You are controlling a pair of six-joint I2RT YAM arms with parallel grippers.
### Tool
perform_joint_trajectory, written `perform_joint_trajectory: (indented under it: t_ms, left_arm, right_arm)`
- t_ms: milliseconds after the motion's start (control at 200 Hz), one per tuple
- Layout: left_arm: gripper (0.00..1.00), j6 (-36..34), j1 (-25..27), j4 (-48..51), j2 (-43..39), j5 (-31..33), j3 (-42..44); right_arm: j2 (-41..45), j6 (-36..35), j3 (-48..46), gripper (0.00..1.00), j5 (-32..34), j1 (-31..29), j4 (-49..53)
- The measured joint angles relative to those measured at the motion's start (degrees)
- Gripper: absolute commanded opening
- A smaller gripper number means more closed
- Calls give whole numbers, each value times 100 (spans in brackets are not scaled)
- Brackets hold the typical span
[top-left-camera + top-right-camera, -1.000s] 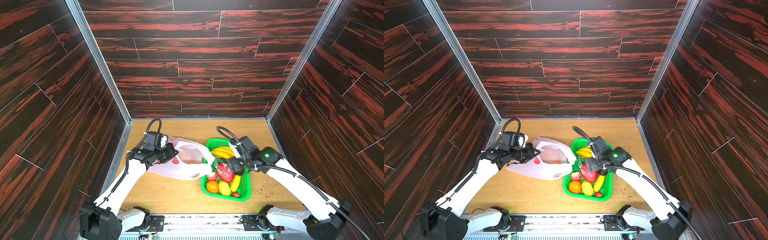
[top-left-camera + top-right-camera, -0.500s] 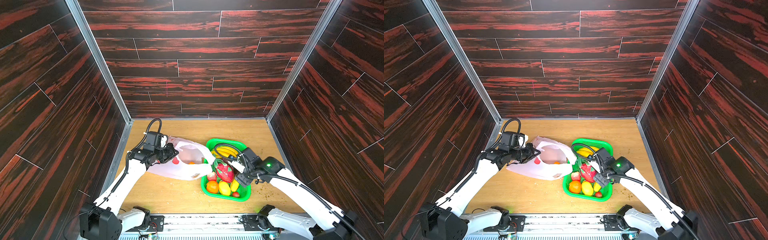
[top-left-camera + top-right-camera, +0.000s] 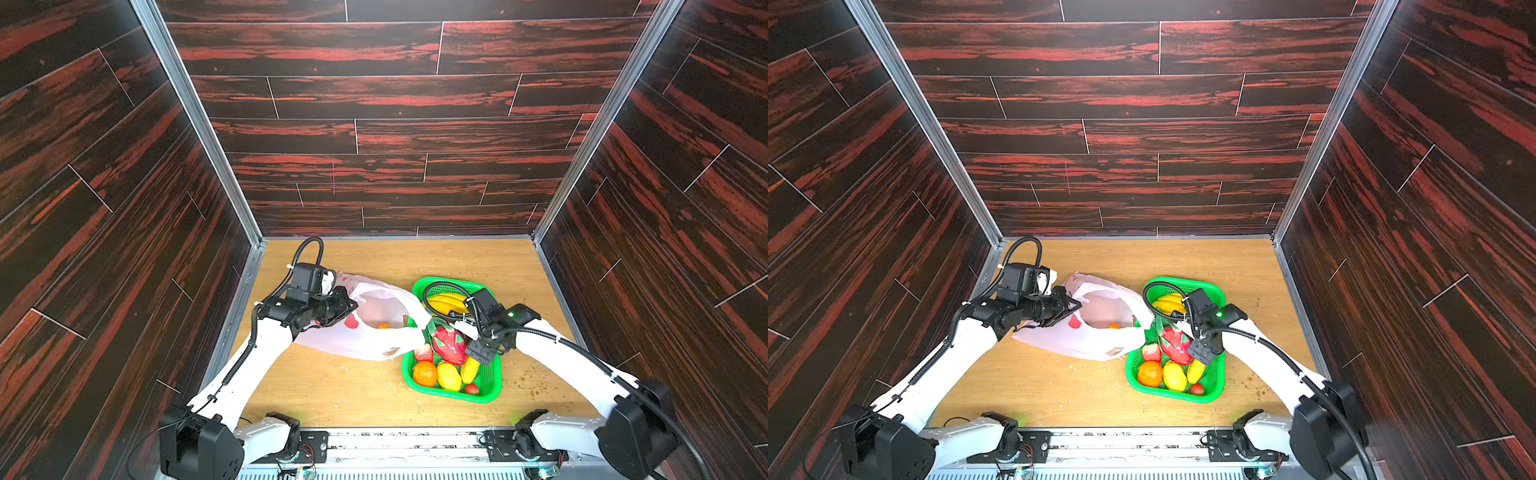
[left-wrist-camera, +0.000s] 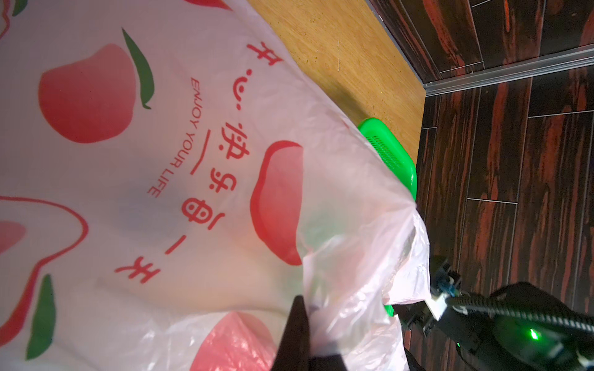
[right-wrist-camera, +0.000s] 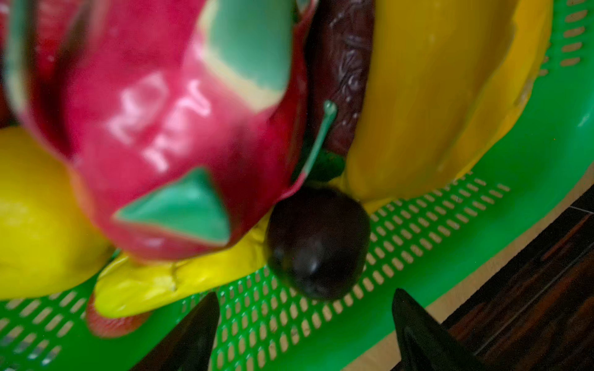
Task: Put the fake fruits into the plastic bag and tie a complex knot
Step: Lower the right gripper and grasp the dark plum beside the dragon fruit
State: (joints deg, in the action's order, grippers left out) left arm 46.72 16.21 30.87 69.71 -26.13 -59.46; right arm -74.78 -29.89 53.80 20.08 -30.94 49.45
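Because the dark fruit (image 5: pixel 316 244) is round and glossy, it may squirt sideways if my right gripper (image 5: pixel 302 324) closes off-centre. That gripper stands spread and empty, coming down over the basket (image 3: pixel 453 399), with this fruit just ahead of its tips. The fruit lies on the perforated floor, wedged against the dragon fruit (image 3: pixel 449 343) and a long yellow fruit (image 5: pixel 434 96). The dragon fruit is hard and slick, with raised green scales. A finger could catch one and drag the pile. The slotted floor could also snag a tip on a low approach.

One orange (image 3: pixel 382 326) shows inside the bag (image 3: pixel 374 336); the other fruits lie in the basket. The bag is thin translucent film printed with red peaches. It lies on the table (image 3: pixel 332 386) with its mouth toward the basket. My left gripper (image 3: pixel 349 306) is pressed together on the film at the mouth's rim. Such film slides easily. If it slips, I judge the mouth will collapse and block loading.
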Motion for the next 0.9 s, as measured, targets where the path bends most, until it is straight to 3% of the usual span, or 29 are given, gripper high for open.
perform_joint_trajectory:
  t_ms: [511,902]
  left_arm:
    - [0,-24,0,44,83,0,-24]
    - [0,-26,0,81,140,4,-103]
  right_arm:
    - [-435,-387,-367,82,-459,483,-734]
    - [-636,-289,-348,57,-546,531,-835]
